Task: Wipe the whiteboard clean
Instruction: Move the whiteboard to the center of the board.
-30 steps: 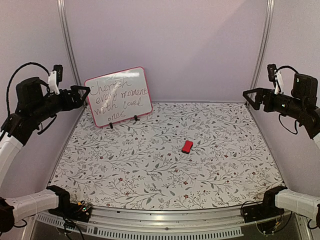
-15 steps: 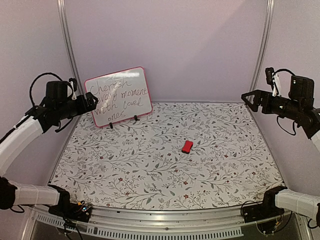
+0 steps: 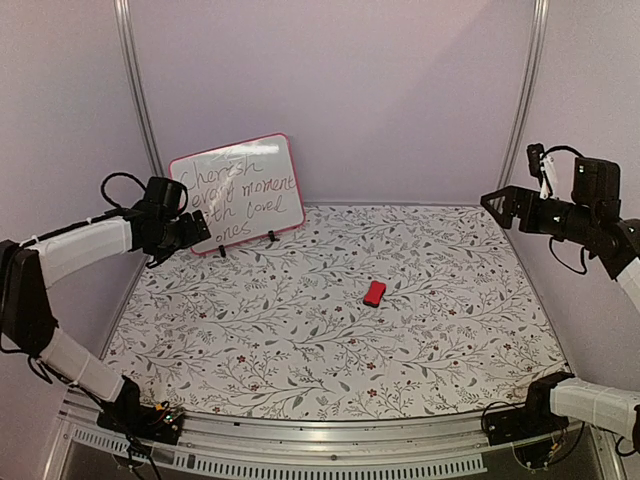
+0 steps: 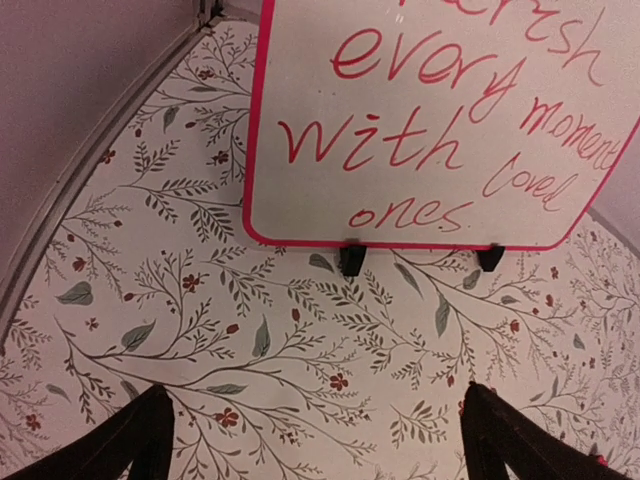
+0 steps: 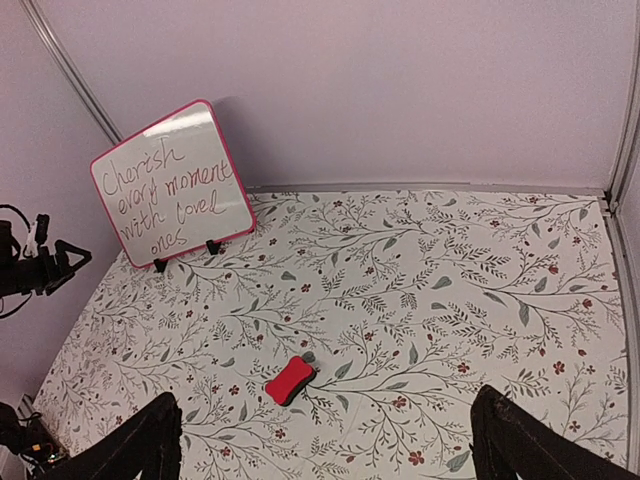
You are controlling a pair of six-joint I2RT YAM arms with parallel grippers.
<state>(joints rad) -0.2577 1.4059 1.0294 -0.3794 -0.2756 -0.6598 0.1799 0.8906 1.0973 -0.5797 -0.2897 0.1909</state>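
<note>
Lilac walls close in a table covered with a leaf-and-flower patterned cloth. At its far left corner stands the whiteboard, a white board with a thin pink-red frame and rounded corners. It is propped on two small black feet and tilted so that its right side sits higher. The handwritten words on it read "Cherish every moment with loved ones".

A small red eraser lies flat on the cloth, to the right of the whiteboard and nearer the arms, well apart from it.

The left gripper is low over the cloth just in front of the whiteboard's lower left corner and faces it. Its fingers are spread wide, with nothing between them, and they do not touch the frame.

The right gripper hangs raised, far to the right of the whiteboard by the side wall. Its fingers are also spread wide and empty, and it points back across the table toward the whiteboard.
</note>
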